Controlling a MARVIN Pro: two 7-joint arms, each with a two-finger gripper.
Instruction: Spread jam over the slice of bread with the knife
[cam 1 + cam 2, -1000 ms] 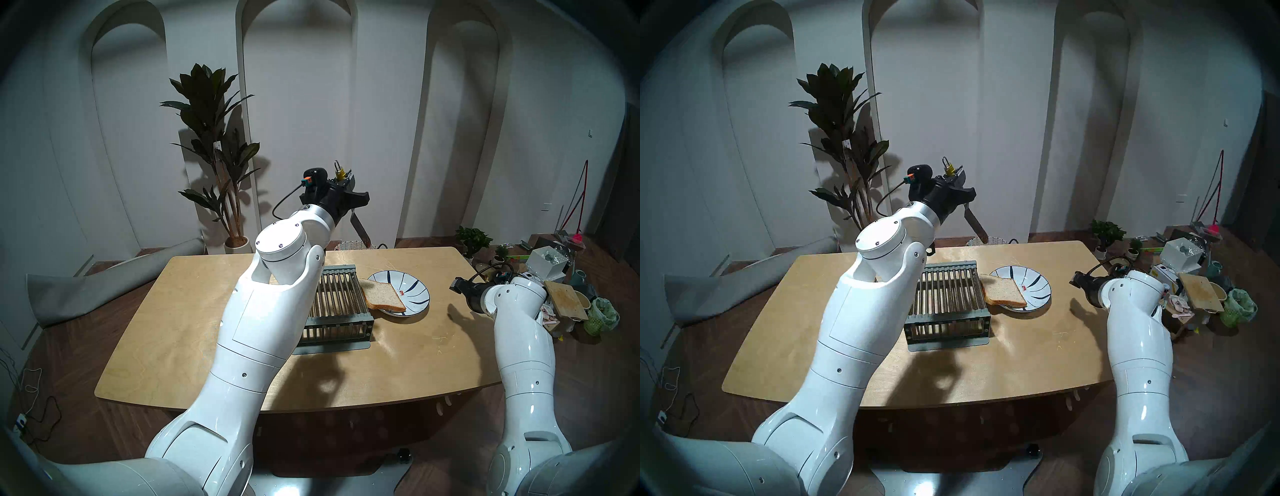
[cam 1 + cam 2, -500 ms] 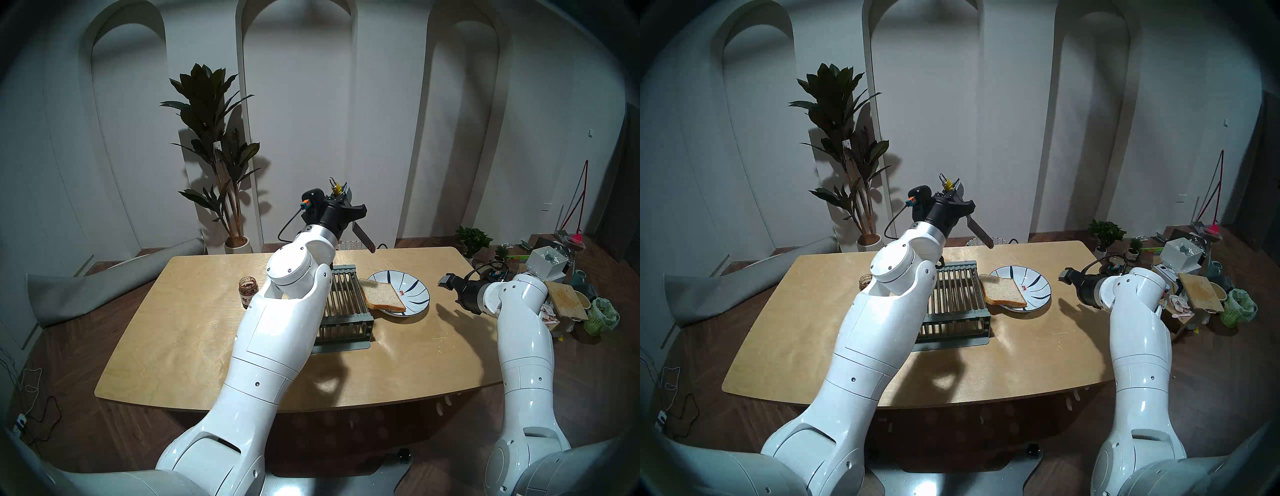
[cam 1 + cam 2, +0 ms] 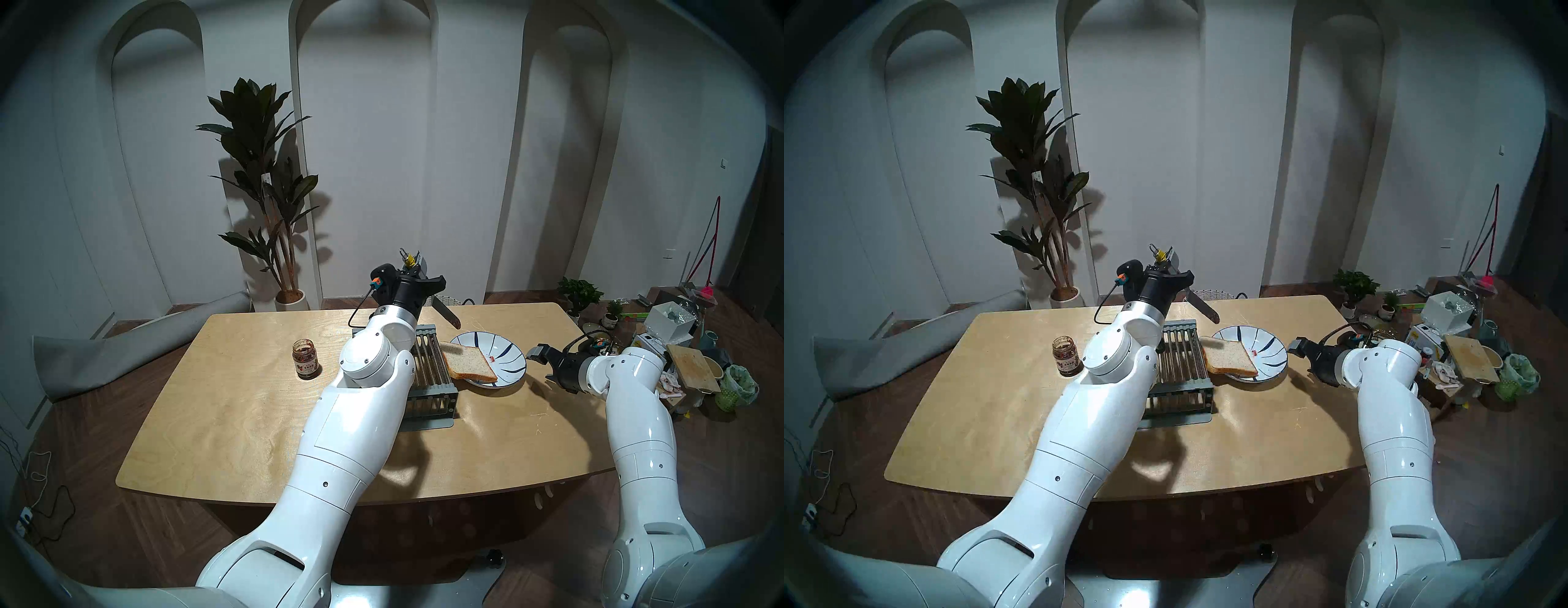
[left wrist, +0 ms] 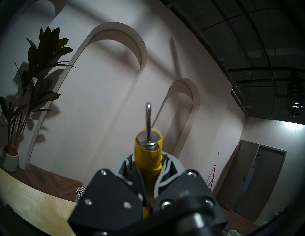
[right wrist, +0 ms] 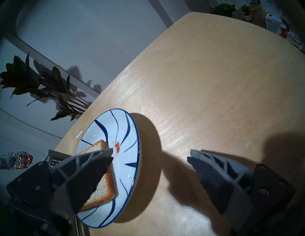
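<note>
My left gripper [image 3: 412, 266] is shut on the knife's yellow handle [image 4: 148, 158], raised above the table's far side. The silver blade [image 3: 445, 315] slants down to the right, and its tip, smeared with red jam [image 5: 24, 160], hangs above and behind the bread. The slice of bread [image 3: 469, 361] lies on the left part of the blue-striped plate [image 3: 511, 354] and overhangs its left rim. A small red smear [image 5: 117, 147] is on the plate. The jam jar [image 3: 306, 358] stands open at the left. My right gripper [image 3: 543, 365] is open and empty just right of the plate.
A grey rack [image 3: 430, 373] stands between the jar and the plate, partly hidden by my left arm. A wicker basket [image 3: 449, 300] sits behind the table's far edge. A cutting board, boxes and bags [image 3: 691, 367] are piled off the table's right end.
My left arm has come down and to the right with the knife, bringing the blade tip nearer the plate and uncovering the jar. My right gripper has moved left toward the plate.
</note>
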